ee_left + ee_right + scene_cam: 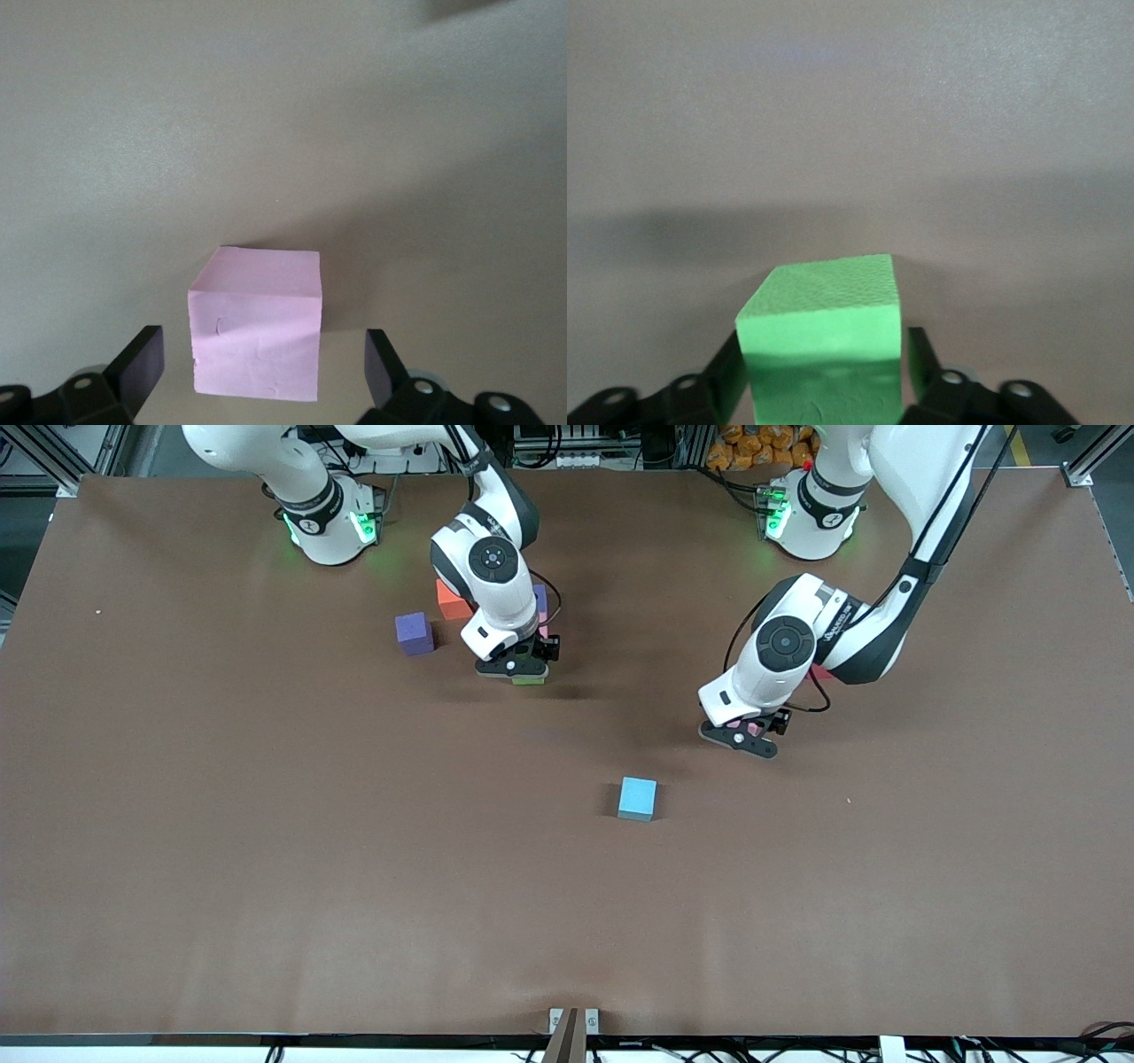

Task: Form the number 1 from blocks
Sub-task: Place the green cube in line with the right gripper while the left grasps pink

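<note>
The pink block (255,323) sits on the surface (266,850) right between the left gripper's (742,740) spread fingers, not yet squeezed, while the right gripper (516,670) opens around the green block (822,341).

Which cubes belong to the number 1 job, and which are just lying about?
Job: green block between the right gripper fingers; pink block between the open left gripper fingers; purple block; second purple block, partly hidden.
Lying about: red cube; light blue cube.
</note>
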`<state>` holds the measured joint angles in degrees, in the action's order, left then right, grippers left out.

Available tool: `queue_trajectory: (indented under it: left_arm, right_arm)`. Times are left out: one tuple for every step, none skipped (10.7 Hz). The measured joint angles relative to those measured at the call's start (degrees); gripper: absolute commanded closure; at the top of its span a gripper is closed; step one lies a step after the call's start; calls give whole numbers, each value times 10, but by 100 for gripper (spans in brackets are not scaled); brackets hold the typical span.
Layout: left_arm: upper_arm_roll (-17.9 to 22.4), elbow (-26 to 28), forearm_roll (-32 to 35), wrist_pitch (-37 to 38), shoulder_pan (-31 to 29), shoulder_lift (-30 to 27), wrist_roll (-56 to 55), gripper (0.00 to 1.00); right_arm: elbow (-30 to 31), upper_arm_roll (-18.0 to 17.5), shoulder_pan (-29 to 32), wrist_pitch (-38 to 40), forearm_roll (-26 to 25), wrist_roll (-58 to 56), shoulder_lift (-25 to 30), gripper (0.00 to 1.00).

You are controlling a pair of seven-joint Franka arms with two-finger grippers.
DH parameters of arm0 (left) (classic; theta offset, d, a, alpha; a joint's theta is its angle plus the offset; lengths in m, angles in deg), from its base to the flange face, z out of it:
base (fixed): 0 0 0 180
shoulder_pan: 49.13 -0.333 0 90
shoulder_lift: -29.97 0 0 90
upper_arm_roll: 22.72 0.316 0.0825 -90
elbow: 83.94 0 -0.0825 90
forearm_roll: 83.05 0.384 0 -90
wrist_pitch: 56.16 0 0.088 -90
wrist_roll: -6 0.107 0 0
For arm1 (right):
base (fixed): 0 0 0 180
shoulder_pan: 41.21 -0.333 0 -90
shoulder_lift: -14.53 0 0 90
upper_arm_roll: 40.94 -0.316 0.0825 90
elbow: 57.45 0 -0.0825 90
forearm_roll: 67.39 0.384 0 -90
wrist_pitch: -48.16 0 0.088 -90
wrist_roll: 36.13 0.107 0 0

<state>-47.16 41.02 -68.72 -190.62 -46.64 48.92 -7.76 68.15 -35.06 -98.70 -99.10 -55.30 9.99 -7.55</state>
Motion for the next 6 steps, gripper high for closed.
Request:
queue_trajectory:
  left_arm:
    - [0,0,0,0,0,1,0,0]
    - [0,0,1,-1,0,3,1,0]
    - [0,0,5,-4,0,6,1,0]
    - [0,0,13,-6,0,10,1,0]
    - [0,0,21,-6,0,13,3,0]
    - [0,0,23,-7,0,15,5,0]
  right_arm:
    - [0,0,0,0,0,0,0,0]
    - [-2,1,0,0,0,1,2,0]
    - [-4,3,3,7,0,2,11,0]
    - [-7,6,14,31,0,2,28,0]
    - [-9,7,36,72,-2,-16,53,0]
    - [-9,9,62,116,-4,-59,79,0]
